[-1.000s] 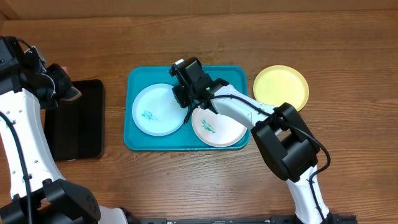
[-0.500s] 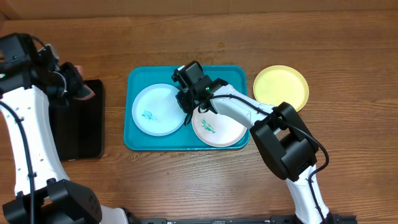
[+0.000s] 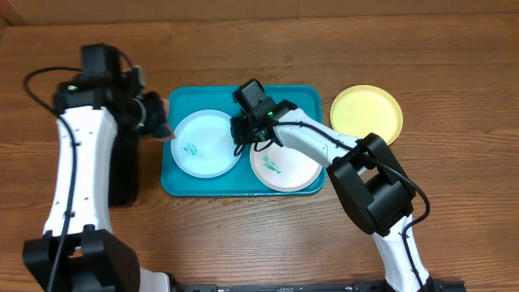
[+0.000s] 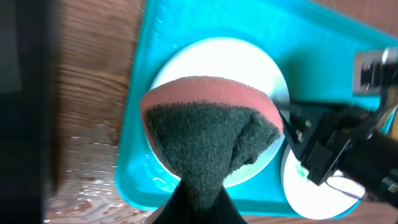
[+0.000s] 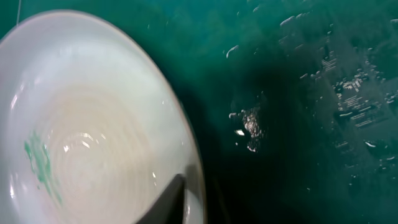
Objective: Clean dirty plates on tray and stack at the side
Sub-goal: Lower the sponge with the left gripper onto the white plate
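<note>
The teal tray [image 3: 304,101] holds a light blue plate [image 3: 212,152] and a white plate [image 3: 293,172], each with a small green smear. A yellow-green plate [image 3: 366,113] lies on the table to the tray's right. My left gripper [image 3: 154,120] is shut on a pink-and-green sponge [image 4: 208,130] and holds it over the light blue plate's [image 4: 261,62] left edge. My right gripper [image 3: 247,136] sits between the two plates. In the right wrist view its jaws straddle the light blue plate's rim, one finger [image 5: 168,202] inside it.
A black tray [image 3: 122,174] lies left of the teal tray, partly under my left arm. The tray floor [image 5: 311,124] is wet with droplets. Water also marks the wood [image 4: 87,180] by the tray's left rim.
My left arm has swung right from the black tray, carrying the sponge to the light blue plate's left edge. My right gripper has shifted slightly down towards the light blue plate.
</note>
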`<state>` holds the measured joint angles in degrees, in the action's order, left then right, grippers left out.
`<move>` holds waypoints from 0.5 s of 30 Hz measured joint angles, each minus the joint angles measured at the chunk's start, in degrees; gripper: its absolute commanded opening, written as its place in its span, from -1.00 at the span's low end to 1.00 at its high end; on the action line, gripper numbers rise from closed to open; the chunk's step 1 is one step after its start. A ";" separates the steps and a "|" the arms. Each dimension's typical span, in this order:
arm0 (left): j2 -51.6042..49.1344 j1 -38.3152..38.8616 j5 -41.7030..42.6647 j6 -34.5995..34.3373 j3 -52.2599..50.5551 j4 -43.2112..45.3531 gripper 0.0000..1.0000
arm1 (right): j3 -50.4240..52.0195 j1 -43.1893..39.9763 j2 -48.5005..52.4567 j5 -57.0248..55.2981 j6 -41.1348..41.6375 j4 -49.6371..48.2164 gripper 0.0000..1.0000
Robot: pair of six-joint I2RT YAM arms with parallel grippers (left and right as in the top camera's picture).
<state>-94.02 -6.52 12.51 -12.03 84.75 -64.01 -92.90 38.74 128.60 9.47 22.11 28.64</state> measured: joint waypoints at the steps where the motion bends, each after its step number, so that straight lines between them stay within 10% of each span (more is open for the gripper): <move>1: 0.00 0.79 0.04 0.00 -1.05 0.59 -0.91 | 0.00 0.02 0.00 0.07 -1.55 -0.61 -0.28; 15: -0.13 2.82 0.39 -2.05 -7.93 4.42 -0.91 | 0.04 0.02 0.00 -2.47 -20.96 -5.57 -0.52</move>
<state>-94.15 -3.70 12.91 -14.09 76.82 -59.59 -92.86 38.76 128.60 7.01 1.15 23.07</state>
